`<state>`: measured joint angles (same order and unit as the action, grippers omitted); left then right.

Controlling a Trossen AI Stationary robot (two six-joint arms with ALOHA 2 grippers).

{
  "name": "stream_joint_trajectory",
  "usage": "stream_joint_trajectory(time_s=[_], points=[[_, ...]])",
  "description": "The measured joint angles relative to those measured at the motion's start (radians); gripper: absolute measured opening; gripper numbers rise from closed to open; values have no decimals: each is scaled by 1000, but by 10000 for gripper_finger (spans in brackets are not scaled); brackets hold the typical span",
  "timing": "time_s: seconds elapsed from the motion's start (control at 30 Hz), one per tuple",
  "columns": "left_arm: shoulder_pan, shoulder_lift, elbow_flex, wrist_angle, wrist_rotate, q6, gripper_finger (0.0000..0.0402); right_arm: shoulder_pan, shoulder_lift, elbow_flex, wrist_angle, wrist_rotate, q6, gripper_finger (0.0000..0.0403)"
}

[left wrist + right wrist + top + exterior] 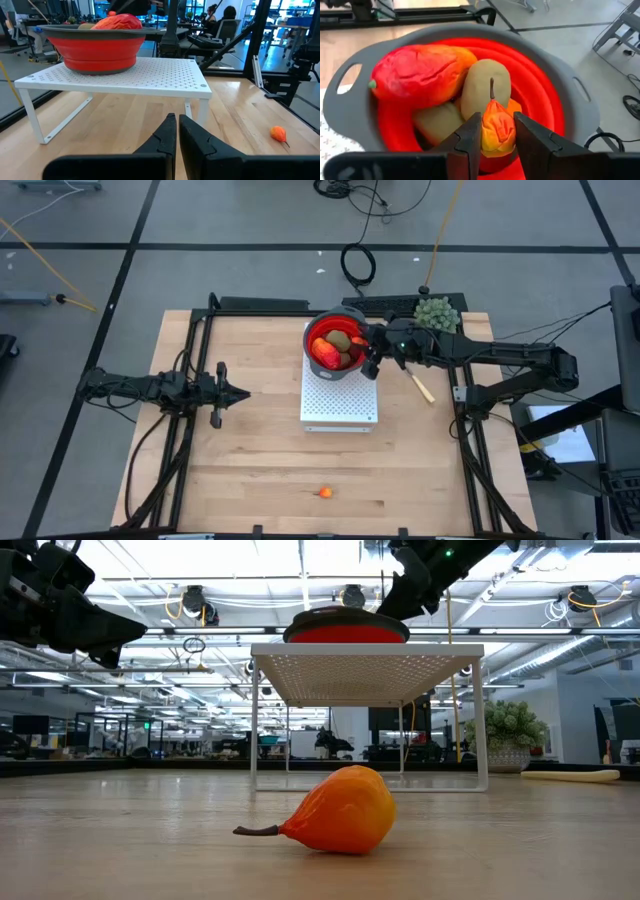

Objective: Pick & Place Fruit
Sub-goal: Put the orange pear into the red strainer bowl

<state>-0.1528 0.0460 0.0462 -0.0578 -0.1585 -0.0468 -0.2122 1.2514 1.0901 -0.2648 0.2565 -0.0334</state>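
Loose fruit: a small orange pear (340, 811) lies on its side on the wooden table (250, 480), near the front edge, well apart from both arms.
Left gripper (243, 393): fingers pressed together, holding nothing, over the table left of the white rack (340, 415).
Bowl (335, 342): red with a grey rim, on the rack's far end; it holds a red-orange oblong fruit (420, 75) and brown-green ovals (485, 92).
Right gripper (497, 132): over the bowl, pinching a small orange pear-shaped piece (496, 131).
Behind: green spiky plant (438, 313).
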Motion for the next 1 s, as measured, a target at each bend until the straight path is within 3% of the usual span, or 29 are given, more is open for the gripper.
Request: stream_joint_trajectory(time_s=[0.43,1.0], points=[[0,0,0,0,-1,26,19,37,8,0,-44,-1,-9,96],[0,0,0,0,-1,25,19,37,38,-1,-29,-24,-12,129]])
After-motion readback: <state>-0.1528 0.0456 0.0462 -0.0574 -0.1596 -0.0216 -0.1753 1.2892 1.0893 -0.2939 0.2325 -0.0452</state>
